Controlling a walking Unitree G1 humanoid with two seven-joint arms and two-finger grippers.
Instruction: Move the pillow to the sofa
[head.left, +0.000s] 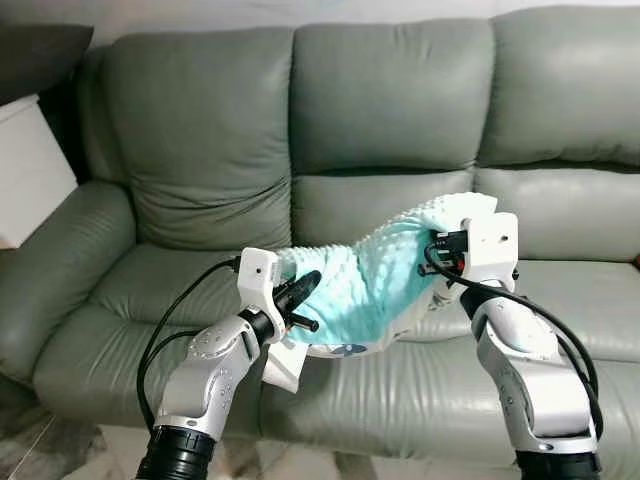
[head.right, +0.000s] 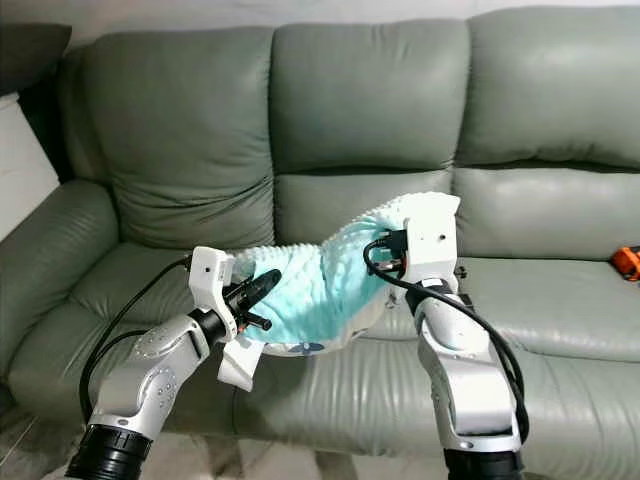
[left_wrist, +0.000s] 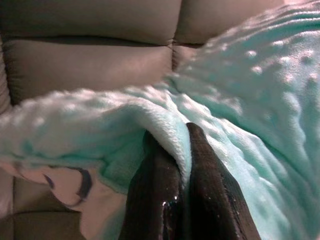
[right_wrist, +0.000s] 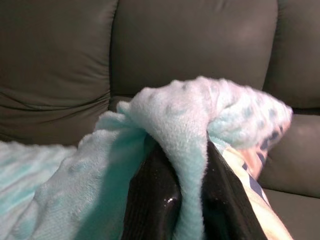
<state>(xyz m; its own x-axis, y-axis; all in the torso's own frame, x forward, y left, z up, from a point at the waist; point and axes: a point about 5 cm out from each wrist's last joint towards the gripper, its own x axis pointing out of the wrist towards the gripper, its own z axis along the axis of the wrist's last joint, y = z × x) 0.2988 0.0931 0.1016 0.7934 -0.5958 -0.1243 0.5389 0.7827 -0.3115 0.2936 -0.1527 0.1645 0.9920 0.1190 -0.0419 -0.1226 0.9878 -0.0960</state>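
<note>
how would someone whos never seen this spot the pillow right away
Look at the wide grey-green leather sofa that spans the room. In front of its middle seat, the left gripper and right gripper hold the pillow between them above the cushions. It is the soft mint-green thing with a bumpy, dotted fleece surface and a pale printed underside.

Grey-green leather sofa (head.left: 400, 110), small orange object (head.right: 627, 261) lying on its right seat cushion

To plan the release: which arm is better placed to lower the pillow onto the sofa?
Neither alone: left gripper and right gripper each pinch the pillow above the sofa. Probably lower both together.
</note>
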